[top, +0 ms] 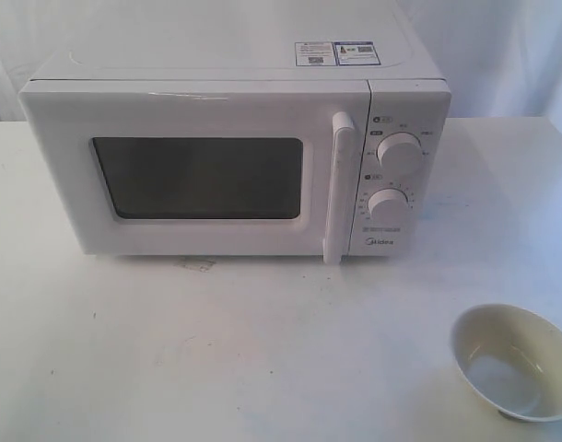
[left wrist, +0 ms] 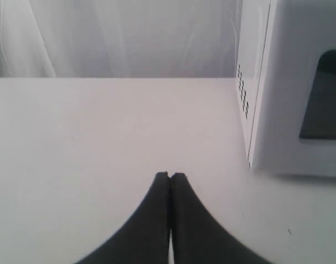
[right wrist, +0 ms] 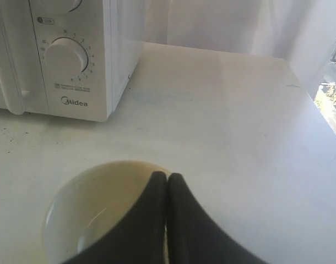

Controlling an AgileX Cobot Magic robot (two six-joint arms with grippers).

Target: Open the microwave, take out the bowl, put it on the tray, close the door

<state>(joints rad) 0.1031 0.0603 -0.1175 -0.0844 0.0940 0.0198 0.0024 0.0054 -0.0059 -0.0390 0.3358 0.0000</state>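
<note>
Microwave (top: 216, 60) — on surface (top: 216, 350), toward the back, centre. Door (top: 198, 110) across the left part of its front. Handle (top: 337, 189) at the door's right edge. Two knobs (top: 398, 152) right of the handle, one above the other. Stickers (top: 336, 53) on its top, right of centre. Bowl (top: 513, 364) — on surface, front right, well apart from microwave.

I am looking at a white table (top: 216, 350) spreading across all three views, with a small brownish smudge (top: 196, 265) sitting on it left of centre. A white curtain (left wrist: 129, 38) is hanging behind the table's far edge.
</note>
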